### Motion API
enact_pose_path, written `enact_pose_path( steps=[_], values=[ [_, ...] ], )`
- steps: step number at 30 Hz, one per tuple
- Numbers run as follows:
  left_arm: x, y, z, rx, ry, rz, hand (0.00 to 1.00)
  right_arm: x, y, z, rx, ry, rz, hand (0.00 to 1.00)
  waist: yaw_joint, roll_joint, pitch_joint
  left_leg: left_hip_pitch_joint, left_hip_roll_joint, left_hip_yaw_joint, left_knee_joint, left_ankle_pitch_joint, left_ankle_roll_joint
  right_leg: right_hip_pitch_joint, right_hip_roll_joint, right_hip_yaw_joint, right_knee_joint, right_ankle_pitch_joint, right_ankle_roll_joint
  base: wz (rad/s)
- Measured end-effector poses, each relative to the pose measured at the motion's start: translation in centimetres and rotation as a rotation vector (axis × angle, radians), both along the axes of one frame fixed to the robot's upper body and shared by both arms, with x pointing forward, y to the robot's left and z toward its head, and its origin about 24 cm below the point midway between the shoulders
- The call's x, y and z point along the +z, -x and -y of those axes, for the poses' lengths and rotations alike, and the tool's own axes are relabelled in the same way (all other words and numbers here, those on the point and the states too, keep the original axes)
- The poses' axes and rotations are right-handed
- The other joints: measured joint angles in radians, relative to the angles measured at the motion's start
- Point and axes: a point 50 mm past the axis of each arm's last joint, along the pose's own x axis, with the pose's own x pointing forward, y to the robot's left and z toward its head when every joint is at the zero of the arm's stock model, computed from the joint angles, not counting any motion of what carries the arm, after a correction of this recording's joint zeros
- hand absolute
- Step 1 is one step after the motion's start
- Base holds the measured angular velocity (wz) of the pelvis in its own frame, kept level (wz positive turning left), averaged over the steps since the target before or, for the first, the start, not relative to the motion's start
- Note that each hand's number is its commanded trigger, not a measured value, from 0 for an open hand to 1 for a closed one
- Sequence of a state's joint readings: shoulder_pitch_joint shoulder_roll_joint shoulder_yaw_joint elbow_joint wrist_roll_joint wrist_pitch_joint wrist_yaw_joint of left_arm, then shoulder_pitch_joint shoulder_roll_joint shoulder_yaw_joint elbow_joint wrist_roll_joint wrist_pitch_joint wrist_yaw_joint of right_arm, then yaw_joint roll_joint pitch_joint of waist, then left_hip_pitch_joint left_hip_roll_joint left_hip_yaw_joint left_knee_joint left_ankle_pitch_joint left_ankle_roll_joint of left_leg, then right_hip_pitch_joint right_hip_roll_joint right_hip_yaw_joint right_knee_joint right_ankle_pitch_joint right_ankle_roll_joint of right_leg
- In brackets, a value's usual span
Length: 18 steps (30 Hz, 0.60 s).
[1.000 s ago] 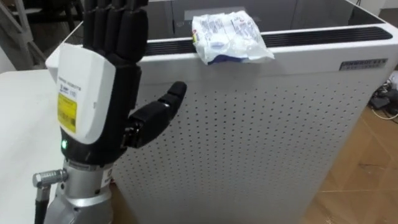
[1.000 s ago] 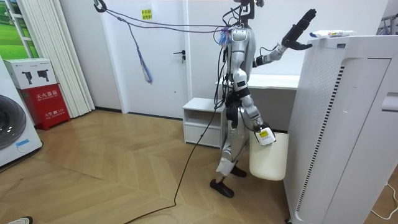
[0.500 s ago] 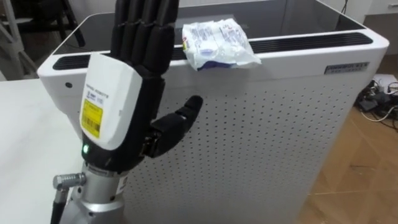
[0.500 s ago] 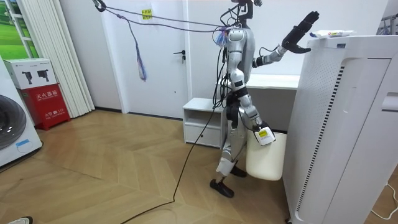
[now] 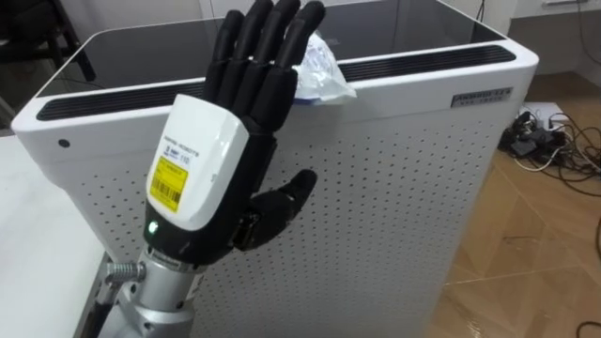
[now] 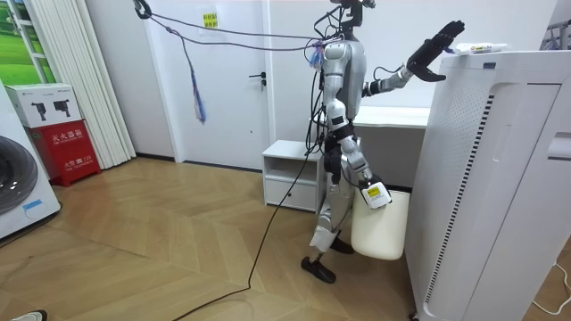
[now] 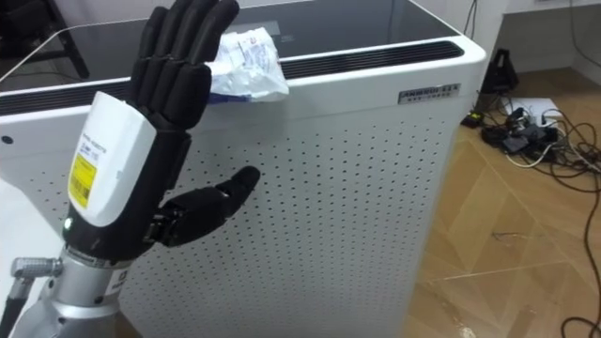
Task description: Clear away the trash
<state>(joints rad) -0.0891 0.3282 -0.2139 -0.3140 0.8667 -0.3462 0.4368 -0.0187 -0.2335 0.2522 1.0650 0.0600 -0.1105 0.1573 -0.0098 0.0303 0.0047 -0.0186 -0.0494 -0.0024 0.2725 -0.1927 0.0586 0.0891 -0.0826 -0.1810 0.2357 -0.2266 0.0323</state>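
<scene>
my left hand (image 5: 216,160), with a yellow sticker (image 5: 172,176) too small to read, is wide open at frame left and holds nothing. the wrapper (image 5: 324,75) lies upper centre on the front top edge of the white cabinet (image 5: 394,188), behind my fingertips (image 5: 282,14). open floor (image 5: 554,253) is at lower right. my right hand (image 6: 373,193) is low by a white bin (image 6: 379,234); its state i cannot tell.

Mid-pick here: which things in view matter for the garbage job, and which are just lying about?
Job: crumpled wrapper on top of the white appliance; left hand, open, raised by it; white bin by the right hand.
Lying about: floor cables; red box; washing machine.
</scene>
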Motion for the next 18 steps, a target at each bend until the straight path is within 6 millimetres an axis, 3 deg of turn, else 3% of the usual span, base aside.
enact_pose_path(
  steps=[11, 18],
  values=[
    [-0.3, -0.6, -0.7, 0.067, 0.002, -0.033, 0.0, 0.2, -0.3, 0.1, 0.003, -0.003, 0.01, 1.0, -0.012, 0.009, 0.0042, -0.003, 0.004, 0.009, -0.008, 0.001, -0.002, -0.002, 0.006, 0.005, -0.017, 0.008, -0.002, -0.01],
    [0.6, -1.1, -1.6, 0.105, -0.039, 0.004, 0.0, 0.2, -0.3, 0.3, -0.013, 0.014, 0.019, 1.0, -0.012, 0.026, 0.0144, -0.002, 0.005, 0.008, -0.009, 0.001, -0.002, 0.0, 0.006, 0.009, -0.017, 0.008, -0.003, -0.01]
  ],
)
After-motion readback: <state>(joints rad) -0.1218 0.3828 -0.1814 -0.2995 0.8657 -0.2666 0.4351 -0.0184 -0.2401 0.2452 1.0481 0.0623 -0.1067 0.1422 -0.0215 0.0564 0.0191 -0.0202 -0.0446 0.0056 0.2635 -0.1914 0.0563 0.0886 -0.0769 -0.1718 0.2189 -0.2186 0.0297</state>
